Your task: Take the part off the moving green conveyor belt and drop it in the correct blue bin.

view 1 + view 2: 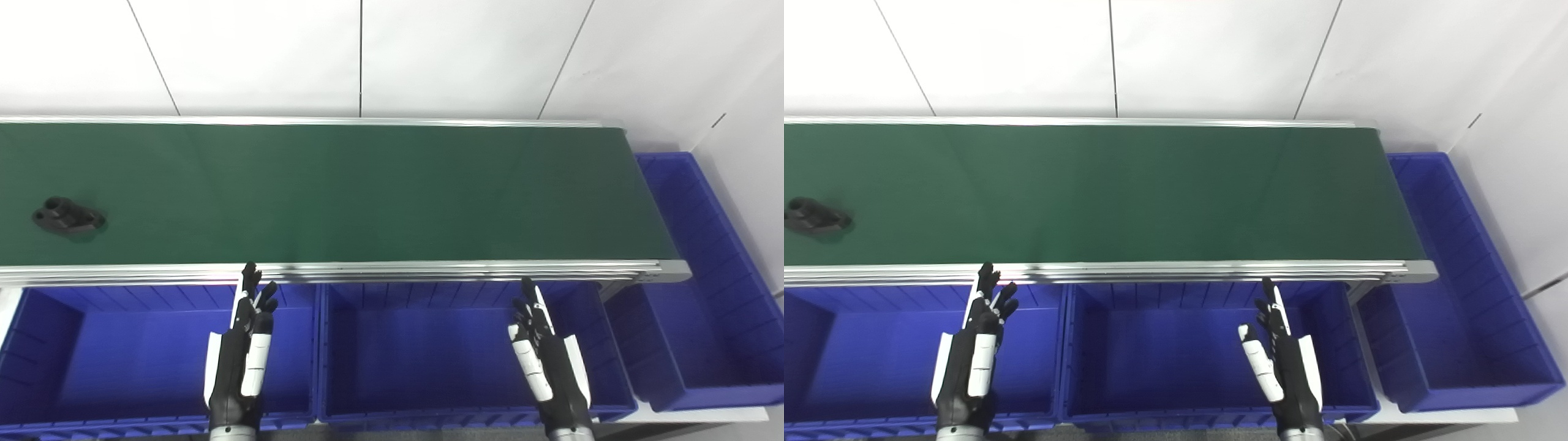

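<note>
A small black part (67,217) lies on the green conveyor belt (343,190) at its far left; it also shows in the right eye view (813,217). My left hand (242,352) is open and empty, held over the left blue bin (43,343), just short of the belt's near rail. My right hand (545,355) is open and empty over the middle blue bin (429,349). Both hands are well to the right of the part.
A third blue bin (710,294) stands past the belt's right end, by the white wall. A metal rail (392,269) edges the belt's near side, between the bins and the belt.
</note>
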`<state>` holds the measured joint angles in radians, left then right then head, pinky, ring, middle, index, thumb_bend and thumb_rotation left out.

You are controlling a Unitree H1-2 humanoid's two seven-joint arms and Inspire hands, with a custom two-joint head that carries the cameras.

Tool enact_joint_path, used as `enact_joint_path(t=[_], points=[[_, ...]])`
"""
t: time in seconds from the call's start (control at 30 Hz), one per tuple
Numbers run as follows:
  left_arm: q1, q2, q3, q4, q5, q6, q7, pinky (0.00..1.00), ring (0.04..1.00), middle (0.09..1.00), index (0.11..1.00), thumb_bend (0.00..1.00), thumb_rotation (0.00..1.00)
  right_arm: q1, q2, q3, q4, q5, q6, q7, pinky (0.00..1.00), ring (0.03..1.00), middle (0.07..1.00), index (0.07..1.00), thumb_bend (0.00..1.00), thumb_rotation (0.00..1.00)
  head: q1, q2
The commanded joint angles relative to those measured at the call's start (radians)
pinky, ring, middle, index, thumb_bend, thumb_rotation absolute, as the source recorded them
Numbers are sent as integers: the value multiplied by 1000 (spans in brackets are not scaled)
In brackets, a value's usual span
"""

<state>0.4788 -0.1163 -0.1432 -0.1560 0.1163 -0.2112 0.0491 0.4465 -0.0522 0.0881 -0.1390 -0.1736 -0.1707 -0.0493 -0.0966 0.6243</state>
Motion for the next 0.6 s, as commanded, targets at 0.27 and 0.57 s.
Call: enact_joint_path(t=[0.27, 0.57], points=[[-12, 3, -9, 29, 4, -73, 0, 920, 926, 997, 1000, 726, 945, -7, -2, -8, 25, 8, -102, -8, 956, 961, 1000, 1000, 687, 933, 35, -71], [-39, -21, -21, 138, 68, -150, 36, 838, 887, 954, 1000, 793, 913, -39, -44, -34, 127, 55, -164, 12, 959, 969, 1000, 1000, 627, 963, 179, -166]])
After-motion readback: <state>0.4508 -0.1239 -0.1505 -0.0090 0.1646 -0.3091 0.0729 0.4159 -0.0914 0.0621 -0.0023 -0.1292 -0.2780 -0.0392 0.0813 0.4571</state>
